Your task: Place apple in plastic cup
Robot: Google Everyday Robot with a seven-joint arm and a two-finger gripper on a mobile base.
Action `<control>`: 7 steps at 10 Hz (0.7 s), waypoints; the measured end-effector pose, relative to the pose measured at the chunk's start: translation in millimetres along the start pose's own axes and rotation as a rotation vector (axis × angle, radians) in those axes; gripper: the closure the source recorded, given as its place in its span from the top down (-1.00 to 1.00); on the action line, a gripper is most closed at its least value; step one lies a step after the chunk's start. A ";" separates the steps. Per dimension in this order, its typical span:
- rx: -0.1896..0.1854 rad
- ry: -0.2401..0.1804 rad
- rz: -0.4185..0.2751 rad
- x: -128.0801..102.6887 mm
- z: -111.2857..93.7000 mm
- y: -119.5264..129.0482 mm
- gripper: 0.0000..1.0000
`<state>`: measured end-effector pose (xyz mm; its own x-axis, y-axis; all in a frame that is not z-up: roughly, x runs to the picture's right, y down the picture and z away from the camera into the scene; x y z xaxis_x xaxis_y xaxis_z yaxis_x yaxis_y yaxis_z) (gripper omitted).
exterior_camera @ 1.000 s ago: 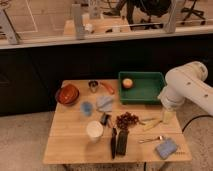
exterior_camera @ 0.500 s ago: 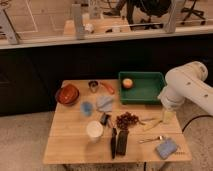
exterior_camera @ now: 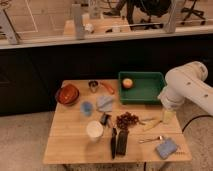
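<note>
The apple (exterior_camera: pixel 127 83) is small, round and yellow-orange. It lies in the left part of the green tray (exterior_camera: pixel 150 92) at the back right of the wooden table. The small light-blue plastic cup (exterior_camera: pixel 86 108) stands upright left of the table's middle, next to a blue cloth (exterior_camera: pixel 104 103). My white arm (exterior_camera: pixel 187 87) hangs over the table's right edge. My gripper (exterior_camera: pixel 167 115) is at its lower end, right of the tray's front corner, far from both the apple and the cup.
An orange bowl (exterior_camera: pixel 67 94), a metal cup (exterior_camera: pixel 93 85) and a carrot-like item (exterior_camera: pixel 108 88) are at the back left. A white cup (exterior_camera: pixel 94 130), dark grapes (exterior_camera: pixel 127 120), two black oblong items (exterior_camera: pixel 117 142), a fork (exterior_camera: pixel 150 139) and a blue sponge (exterior_camera: pixel 166 148) lie toward the front.
</note>
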<state>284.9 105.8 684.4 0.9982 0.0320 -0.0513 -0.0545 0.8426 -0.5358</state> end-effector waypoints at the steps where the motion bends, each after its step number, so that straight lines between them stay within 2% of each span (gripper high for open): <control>1: 0.000 0.000 0.000 0.0 0.0 0.0 0.60; 3: 0.017 -0.021 0.010 1.3 1.1 -6.9 0.60; 6: 0.107 -0.107 0.017 -1.4 10.2 -52.9 0.60; 7: 0.156 -0.134 0.013 -4.3 14.9 -80.1 0.60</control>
<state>285.4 46.1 740.1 0.9926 0.1057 0.0605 -0.0731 0.9145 -0.3980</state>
